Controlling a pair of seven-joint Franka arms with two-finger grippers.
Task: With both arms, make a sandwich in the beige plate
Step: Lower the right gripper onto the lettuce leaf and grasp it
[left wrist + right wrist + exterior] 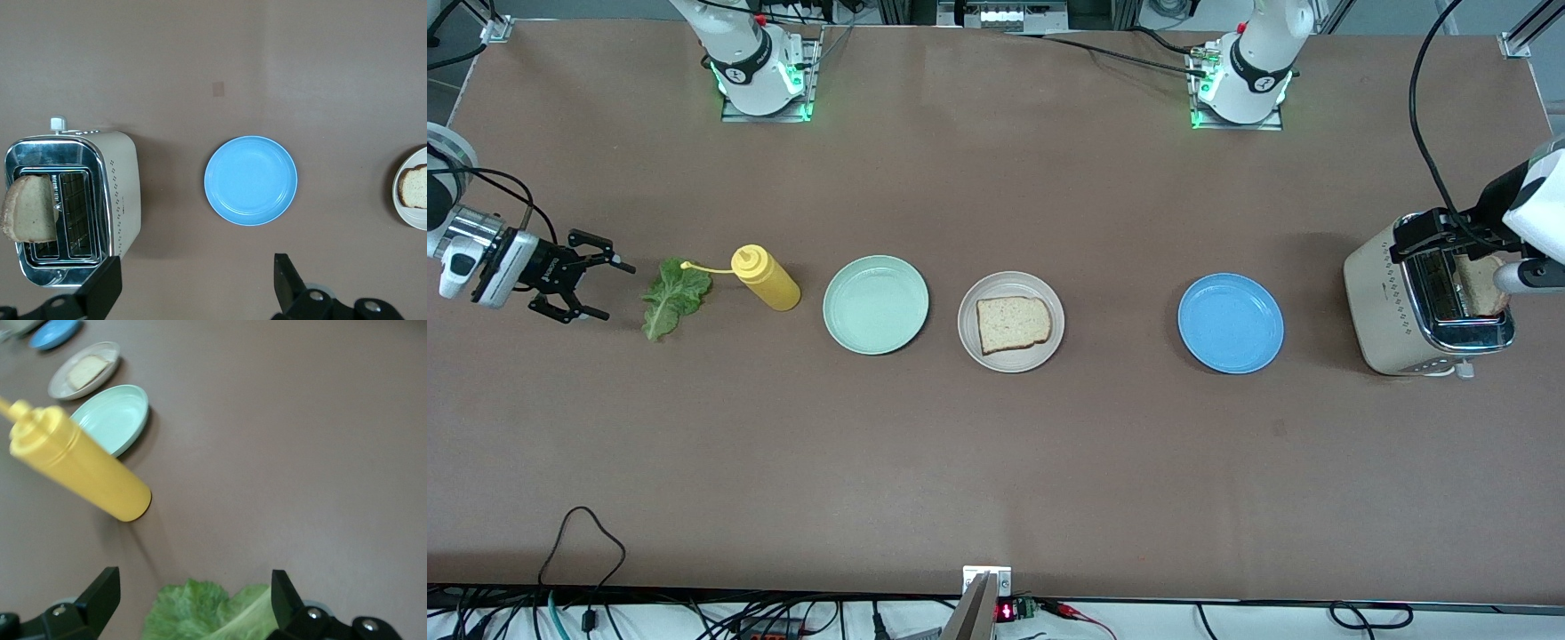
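- On the round, shallow beige plate (971,338) at the middle of the brown worktop (996,462) lies one square-ish slice of light brown bread (1013,324), so the base of the sandwich is in place
- Nothing sits on that slice yet; I judge the task to be at an early stage, with the lettuce and the top slice left to bring
- At the right arm's end of the worktop, my right end effector (584,286) has its fingers spread apart and empty, pointing at the ruffled green lettuce leaf (673,296), which lies flat just beside it
- Close by the leaf, a yellow squeeze bottle (769,276) stands between it and the empty mint-green plate (876,304)
- Over the cream-and-chrome toaster (1392,302) at the left arm's end, my left end effector (197,287) hangs with its fingers wide apart, gripping nothing
- A second slice of bread (30,208) stands in one toaster slot, not yet lifted out
- Between the toaster and the beige plate, the round blue plate (1231,323) is empty
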